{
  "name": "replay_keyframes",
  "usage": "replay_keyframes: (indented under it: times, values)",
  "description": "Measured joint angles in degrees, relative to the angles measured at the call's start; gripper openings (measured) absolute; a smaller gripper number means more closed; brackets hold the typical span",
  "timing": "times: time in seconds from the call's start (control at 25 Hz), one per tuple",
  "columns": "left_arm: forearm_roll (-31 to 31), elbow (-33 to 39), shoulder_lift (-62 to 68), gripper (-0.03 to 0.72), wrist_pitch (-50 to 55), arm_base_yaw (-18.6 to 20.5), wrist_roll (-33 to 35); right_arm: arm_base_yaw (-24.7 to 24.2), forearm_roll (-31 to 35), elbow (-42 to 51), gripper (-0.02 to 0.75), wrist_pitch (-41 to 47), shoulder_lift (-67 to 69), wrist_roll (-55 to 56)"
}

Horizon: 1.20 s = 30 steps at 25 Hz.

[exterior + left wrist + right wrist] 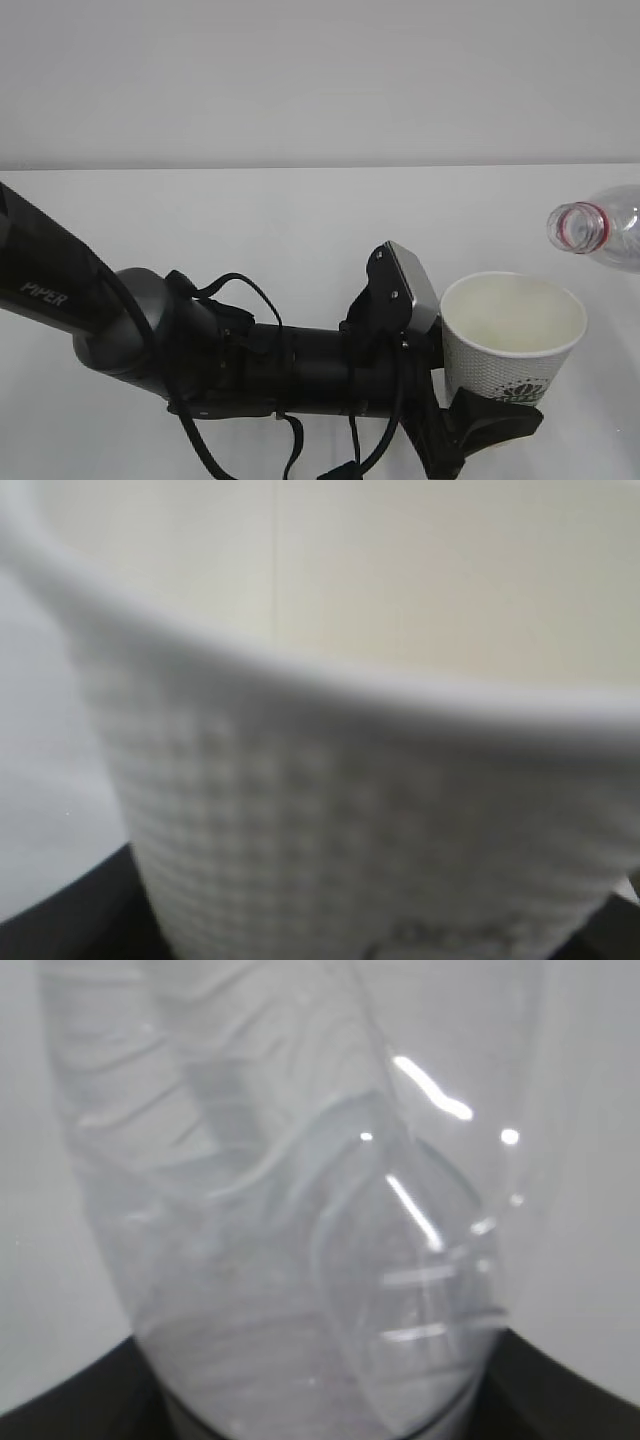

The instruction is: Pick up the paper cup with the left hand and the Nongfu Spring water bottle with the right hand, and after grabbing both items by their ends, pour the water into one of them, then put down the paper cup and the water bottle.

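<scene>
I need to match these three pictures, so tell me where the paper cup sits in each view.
Exterior view: the paper cup is lower right, upright, held near its base by the left tool.
Left wrist view: the cup fills the frame, blurred, rim across the top.
Right wrist view: not in it; only the water bottle shows.
Shared landmark: the cup's rolled rim, in the exterior and left wrist views.

paper cup (pixel 512 335) held left, Nongfu Spring water bottle (pixel 600 227) upper right

White "PIPER" lettering on the black upper link of the left arm (pixel 50 275). Round dark emblem on the side of the cup (pixel 505 345), partly hidden, illegible. No legible text on the bottle (pixel 600 228).
</scene>
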Motion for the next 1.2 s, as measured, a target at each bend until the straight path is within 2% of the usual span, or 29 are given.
replay_keyframes:
  times: [1.2]
  values:
    - [0.0,0.0,0.0,0.543,-1.34,0.0,0.0,0.0,0.1,0.0,0.43,0.0,0.0,-8.3]
